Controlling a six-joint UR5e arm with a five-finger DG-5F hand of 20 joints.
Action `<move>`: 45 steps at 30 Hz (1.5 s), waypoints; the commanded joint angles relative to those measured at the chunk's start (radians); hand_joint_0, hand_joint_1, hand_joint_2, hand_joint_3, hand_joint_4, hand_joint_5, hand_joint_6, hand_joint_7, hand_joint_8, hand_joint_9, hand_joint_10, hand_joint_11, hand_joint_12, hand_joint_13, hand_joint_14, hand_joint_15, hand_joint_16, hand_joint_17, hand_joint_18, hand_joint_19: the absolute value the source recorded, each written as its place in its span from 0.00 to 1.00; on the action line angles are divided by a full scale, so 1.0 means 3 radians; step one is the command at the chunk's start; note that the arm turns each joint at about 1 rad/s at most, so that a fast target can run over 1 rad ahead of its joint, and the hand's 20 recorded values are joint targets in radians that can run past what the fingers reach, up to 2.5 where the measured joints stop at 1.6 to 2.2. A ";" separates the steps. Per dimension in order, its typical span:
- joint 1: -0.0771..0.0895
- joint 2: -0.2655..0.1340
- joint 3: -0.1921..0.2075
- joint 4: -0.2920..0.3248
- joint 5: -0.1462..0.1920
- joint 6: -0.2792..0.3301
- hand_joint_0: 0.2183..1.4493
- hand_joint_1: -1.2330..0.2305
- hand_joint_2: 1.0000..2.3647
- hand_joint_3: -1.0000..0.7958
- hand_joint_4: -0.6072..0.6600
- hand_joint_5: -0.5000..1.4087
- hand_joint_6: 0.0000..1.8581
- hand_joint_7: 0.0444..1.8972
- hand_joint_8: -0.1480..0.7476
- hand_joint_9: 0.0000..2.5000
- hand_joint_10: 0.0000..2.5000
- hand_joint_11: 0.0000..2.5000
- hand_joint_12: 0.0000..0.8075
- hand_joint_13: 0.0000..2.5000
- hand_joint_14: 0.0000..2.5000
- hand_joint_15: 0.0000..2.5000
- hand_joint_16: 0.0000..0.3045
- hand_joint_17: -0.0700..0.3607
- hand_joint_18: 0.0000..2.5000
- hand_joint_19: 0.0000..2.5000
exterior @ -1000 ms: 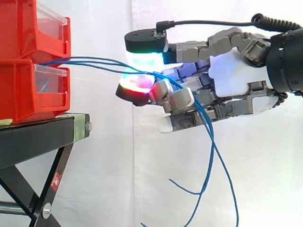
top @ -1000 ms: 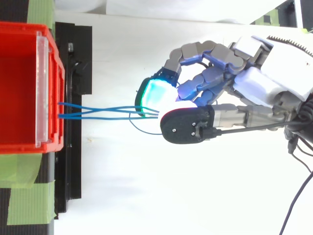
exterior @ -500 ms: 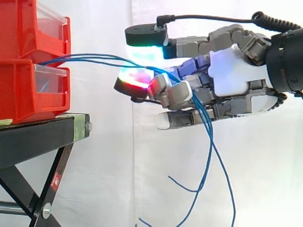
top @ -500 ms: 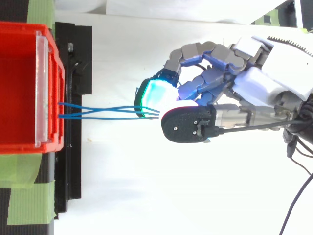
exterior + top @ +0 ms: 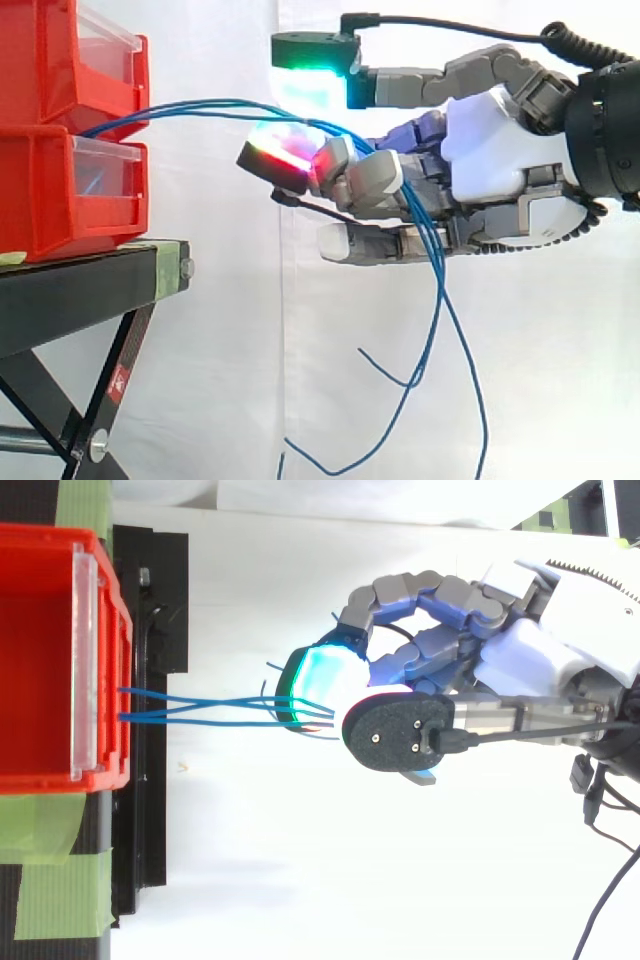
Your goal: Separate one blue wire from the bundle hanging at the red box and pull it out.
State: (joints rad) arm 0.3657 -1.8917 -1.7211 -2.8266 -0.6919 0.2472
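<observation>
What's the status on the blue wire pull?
Hand curled round blue wires, thumb raised above them. Several strands run from red box through the fingers, loose ends dangling below; none singled out yet. Only the wires between hand and box.

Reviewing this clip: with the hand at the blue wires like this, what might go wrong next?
1. Several blue wires run together through the curled fingers of the hand, so a pull may drag the whole bundle rather than one wire.
2. The wires stretch nearly straight to the red bins on the black stand; a hard pull might shift the bins.
</observation>
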 commanded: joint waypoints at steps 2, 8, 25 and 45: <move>0.0003 0.0001 0.0000 -0.0022 0.0000 0.0015 0.36 0.28 0.00 0.30 0.62 0.13 0.47 0.49 0.48 0.38 0.06 0.65 0.36 0.53 0.01 0.61 0.14 0.39 0.29 0.26; 0.0003 -0.0004 0.0000 -0.0089 0.0000 -0.0021 0.32 0.30 0.00 0.28 0.62 0.13 0.46 0.49 0.49 0.38 0.06 0.65 0.36 0.53 0.01 0.61 0.14 0.39 0.29 0.27; 0.0003 0.0001 -0.0005 -0.0212 0.0000 -0.0681 0.35 0.31 0.00 0.30 0.62 0.13 0.46 0.49 0.48 0.38 0.06 0.65 0.35 0.53 0.01 0.61 0.14 0.39 0.29 0.27; 0.0003 0.0001 0.0015 -0.0114 0.0000 -0.0630 0.28 0.41 0.00 0.29 0.63 0.13 0.46 0.50 0.50 0.38 0.06 0.65 0.36 0.54 0.00 0.61 0.15 0.40 0.30 0.28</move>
State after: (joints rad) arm 0.3669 -1.8915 -1.7206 -2.8660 -0.6926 0.0471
